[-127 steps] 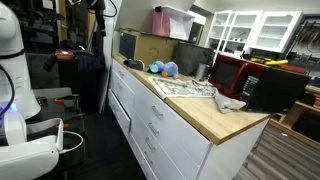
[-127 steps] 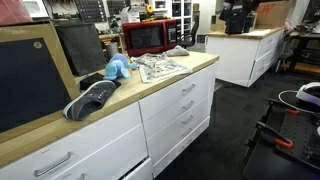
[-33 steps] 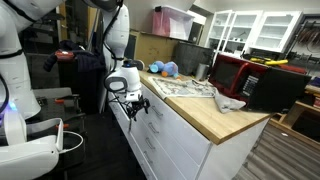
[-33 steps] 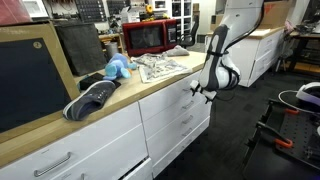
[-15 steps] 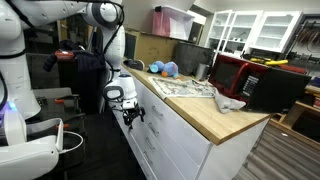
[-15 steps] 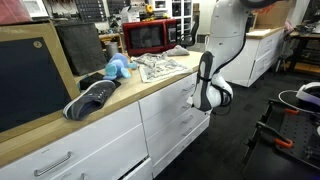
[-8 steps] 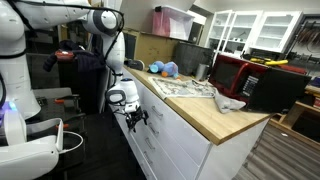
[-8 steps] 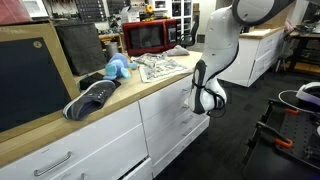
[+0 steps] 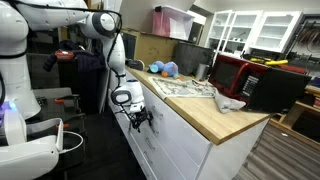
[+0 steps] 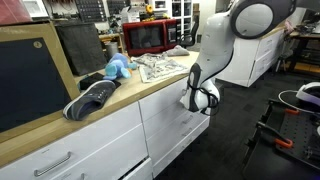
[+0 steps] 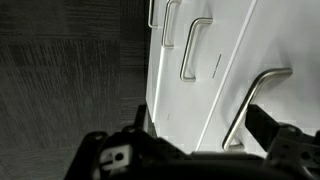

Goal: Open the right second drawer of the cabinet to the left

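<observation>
Drawer [image 10: 166, 112] in the second row of the white cabinet [image 9: 185, 150] sits closed, flush with its neighbours, under a butcher-block top [image 9: 212, 118] bearing a red microwave [image 10: 150, 37] — dark floor [image 11: 60, 70] below. The arm [image 10: 215, 45] bends down; the gripper [image 9: 139, 118] points mostly down, fingers [image 11: 110, 160] spread either side of a silver bar handle [image 11: 252, 108] — contact unclear.

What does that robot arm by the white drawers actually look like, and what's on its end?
The arm is glossy white, built from chunky rounded segments with darker bands at the joints. Its gripper is black and angular, with two blunt fingers. No markings can be made out, but a black cable loops around the wrist.
</observation>
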Motion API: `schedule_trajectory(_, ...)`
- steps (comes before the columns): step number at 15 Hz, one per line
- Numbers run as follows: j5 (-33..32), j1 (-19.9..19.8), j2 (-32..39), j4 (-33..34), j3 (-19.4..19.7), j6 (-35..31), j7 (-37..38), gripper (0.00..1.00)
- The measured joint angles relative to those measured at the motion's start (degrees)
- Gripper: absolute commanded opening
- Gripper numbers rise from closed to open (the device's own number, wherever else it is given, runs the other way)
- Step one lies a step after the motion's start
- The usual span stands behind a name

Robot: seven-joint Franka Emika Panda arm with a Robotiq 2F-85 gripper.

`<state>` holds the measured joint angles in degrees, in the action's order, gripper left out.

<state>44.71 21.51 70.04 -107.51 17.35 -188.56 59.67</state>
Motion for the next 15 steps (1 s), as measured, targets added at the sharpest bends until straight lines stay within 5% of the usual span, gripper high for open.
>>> schedule_trajectory(4, 0.07, 2.14, 1.48, 2.51, 2.71, 3.2, 3.11, 1.0)
schedule_trajectory(15, -0.63, 2.38, 2.2, 3.0, 2.73, 2.94, 3.5, 1.0)
